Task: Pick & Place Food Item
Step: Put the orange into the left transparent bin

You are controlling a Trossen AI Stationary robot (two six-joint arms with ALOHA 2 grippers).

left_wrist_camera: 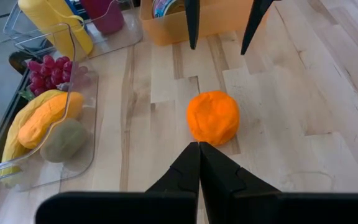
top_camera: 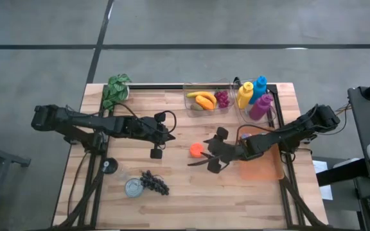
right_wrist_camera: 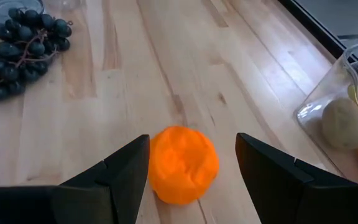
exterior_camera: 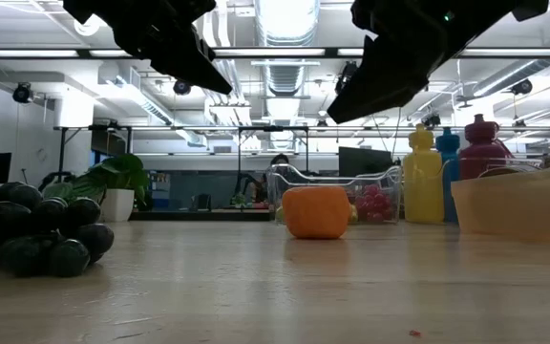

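Observation:
An orange toy fruit [top_camera: 196,149] rests on the wooden table's middle, also seen in the low view [exterior_camera: 318,212]. My right gripper [right_wrist_camera: 192,140] hovers open just to its right. Its two dark fingers [right_wrist_camera: 114,180] stand on either side of the orange [right_wrist_camera: 182,165] without touching it. My left gripper [left_wrist_camera: 199,146] is shut with nothing in it, a little left of the orange [left_wrist_camera: 213,117] and pointing at it. In the high view it shows at the end of the left arm [top_camera: 157,149].
At the far edge stand a clear bin [top_camera: 205,100] with banana, mango and red grapes, and a bin of coloured bottles [top_camera: 254,97]. An orange container [top_camera: 262,165] sits at the right. Dark grapes [top_camera: 155,183] and a can [top_camera: 133,187] lie front left, a plant [top_camera: 115,90] far left.

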